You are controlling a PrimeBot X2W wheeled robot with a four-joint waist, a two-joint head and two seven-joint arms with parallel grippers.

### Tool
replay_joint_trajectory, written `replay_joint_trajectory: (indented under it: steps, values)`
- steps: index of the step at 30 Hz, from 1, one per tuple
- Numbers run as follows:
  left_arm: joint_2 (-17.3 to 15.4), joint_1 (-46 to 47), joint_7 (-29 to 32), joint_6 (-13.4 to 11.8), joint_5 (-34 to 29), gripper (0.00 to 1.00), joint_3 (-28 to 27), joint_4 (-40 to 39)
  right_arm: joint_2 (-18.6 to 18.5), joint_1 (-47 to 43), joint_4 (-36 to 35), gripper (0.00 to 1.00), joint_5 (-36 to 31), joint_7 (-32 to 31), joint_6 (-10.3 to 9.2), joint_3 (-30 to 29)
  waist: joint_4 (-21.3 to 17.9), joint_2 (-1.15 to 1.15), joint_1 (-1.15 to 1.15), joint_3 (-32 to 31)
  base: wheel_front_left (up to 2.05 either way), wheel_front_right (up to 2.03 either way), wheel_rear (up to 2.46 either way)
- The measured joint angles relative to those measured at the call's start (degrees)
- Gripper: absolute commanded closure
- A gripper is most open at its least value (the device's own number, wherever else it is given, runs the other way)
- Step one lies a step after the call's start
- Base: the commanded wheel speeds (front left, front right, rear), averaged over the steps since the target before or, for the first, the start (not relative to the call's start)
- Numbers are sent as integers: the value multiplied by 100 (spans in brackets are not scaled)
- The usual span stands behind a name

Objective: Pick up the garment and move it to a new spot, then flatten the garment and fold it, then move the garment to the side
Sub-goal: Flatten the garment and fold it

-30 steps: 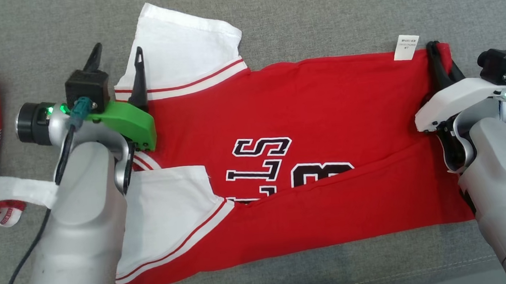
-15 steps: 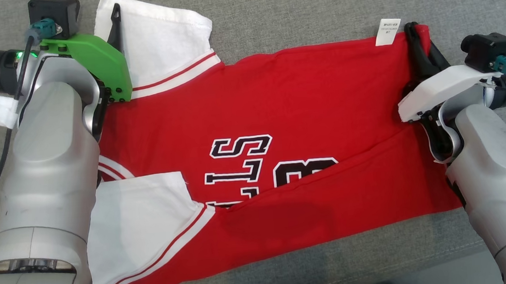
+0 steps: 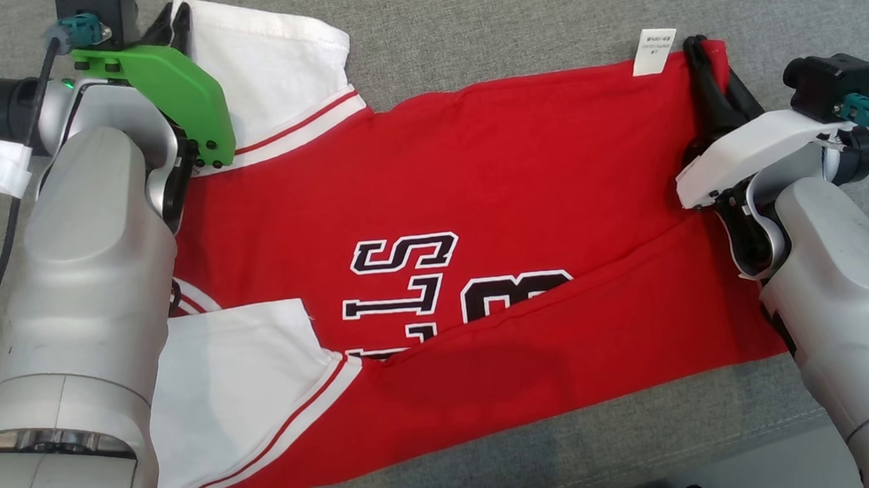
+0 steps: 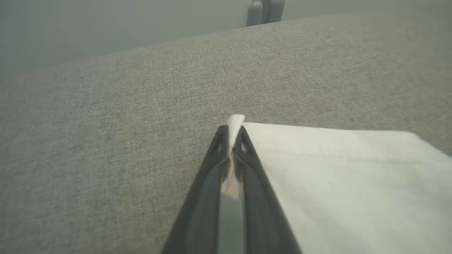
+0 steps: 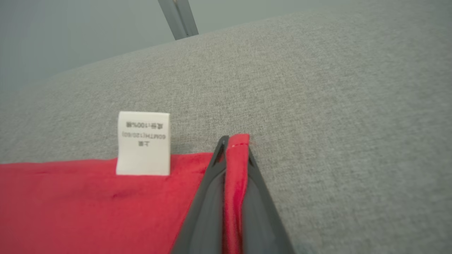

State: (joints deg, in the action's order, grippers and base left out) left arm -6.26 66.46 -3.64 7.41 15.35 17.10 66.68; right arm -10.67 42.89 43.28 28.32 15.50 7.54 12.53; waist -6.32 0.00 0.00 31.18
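Pinching both ends, I have the garment (image 3: 523,183) lying lengthwise between my claws. My left gripper (image 4: 231,143) clamps the white sleeve (image 4: 335,169) corner, and my right gripper (image 5: 235,148) clamps the red hem (image 5: 238,141).

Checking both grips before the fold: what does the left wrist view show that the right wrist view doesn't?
Left wrist view: the left gripper pinching the corner of a white sleeve. Right wrist view: the right gripper pinching a red corner of the garment, with its white tag alongside. Both: dark fingers closed on cloth, and the grey fabric surface beyond.
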Motion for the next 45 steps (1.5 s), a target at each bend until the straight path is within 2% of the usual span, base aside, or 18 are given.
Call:
replay_joint_trajectory:
  steps: [12, 17, 23, 28, 37, 45]
  values:
    - [105, -521, -1059, 7, 447, 100, 622, -602, -247, -197, -10, 100, 15, -2, -2, -126, 359, 0, 0, -204, 0, 0, 0]
    - [31, -1171, -1115, 8, 613, 100, 755, -1374, -350, -411, -3, 100, -111, -12, -3, -142, 512, 0, 0, -422, 0, 0, 0]
    - [-60, -2204, -1139, 8, 604, 100, 560, -2713, -436, -769, -2, 100, -135, -29, -3, -227, 676, 0, 0, -774, 0, 0, 0]
    - [-38, -3070, -1139, 8, 535, 100, 509, -3502, -493, -1099, 4, 100, -181, -37, -3, -288, 809, 0, 0, -1124, 0, 0, 0]
    - [-46, -4287, -1140, 8, 559, 100, 690, -4454, -579, -1472, -47, 100, -291, -37, -3, -326, 1058, 0, 0, -1702, 0, 0, 0]
    - [-73, -5129, -1140, 8, 635, 100, 701, -4690, -715, -1619, -66, 100, -326, -37, -3, -409, 1229, 0, 0, -2083, 0, 0, 0]
